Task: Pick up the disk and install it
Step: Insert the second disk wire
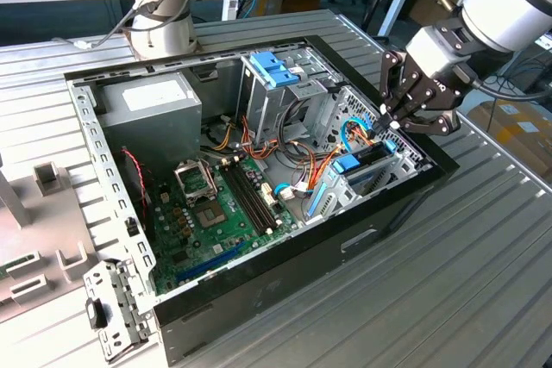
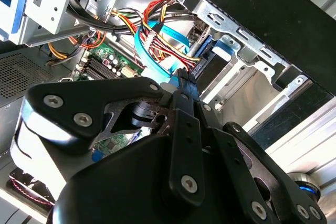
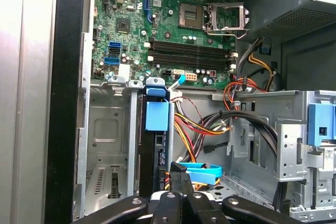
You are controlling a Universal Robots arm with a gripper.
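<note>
The gripper (image 1: 390, 120) hangs over the drive bay at the exterior view's right end of the open computer case (image 1: 285, 256), its black fingers drawn together with nothing between them; in the first wrist view the fingertips (image 3: 178, 174) meet in a narrow point just above the bay. Directly below them the disk (image 3: 156, 161) stands on edge in its slot, a dark slab with a blue bracket (image 3: 157, 115) clipped over its upper end, and in the exterior view it sits as a dark plate (image 1: 373, 159) inside the metal cage. Beside it lies a bundle of red, yellow and orange cables (image 3: 194, 129) with a flat blue data cable (image 2: 157, 51). Beyond the bay lies the green motherboard (image 1: 216, 213), then the grey power-supply box (image 1: 151, 114) in the far corner. A second arm's base (image 1: 164, 23) stands behind the case.
</note>
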